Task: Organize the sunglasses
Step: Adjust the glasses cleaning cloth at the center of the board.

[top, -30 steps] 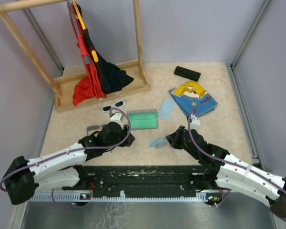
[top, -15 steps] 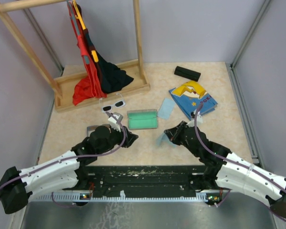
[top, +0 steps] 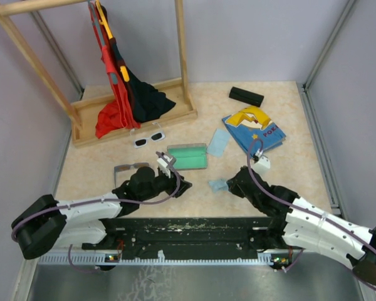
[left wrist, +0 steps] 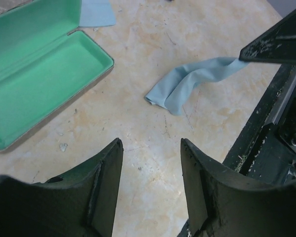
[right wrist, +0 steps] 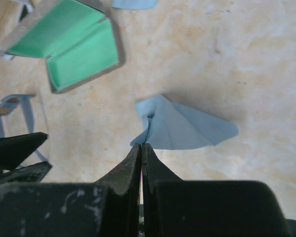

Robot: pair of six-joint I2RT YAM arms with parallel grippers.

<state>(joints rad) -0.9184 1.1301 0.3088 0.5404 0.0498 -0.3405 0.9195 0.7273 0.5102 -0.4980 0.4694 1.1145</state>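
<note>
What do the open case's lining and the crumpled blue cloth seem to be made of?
The case has a green, matte lining with no shine, probably felt or velvet-like fabric; its grey rim looks like a hard shell, material unclear. The cloth looks like thin, soft textile, maybe microfibre, because it folds limply.

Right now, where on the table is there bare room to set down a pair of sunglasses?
Bare tabletop lies on the near side of the blue picture book, toward the right wall, and in the far strip between the wooden clothes rack and the black oblong case. The middle is crowded: open green-lined case, crumpled light-blue cloth, left pincer and right pincer.
</note>
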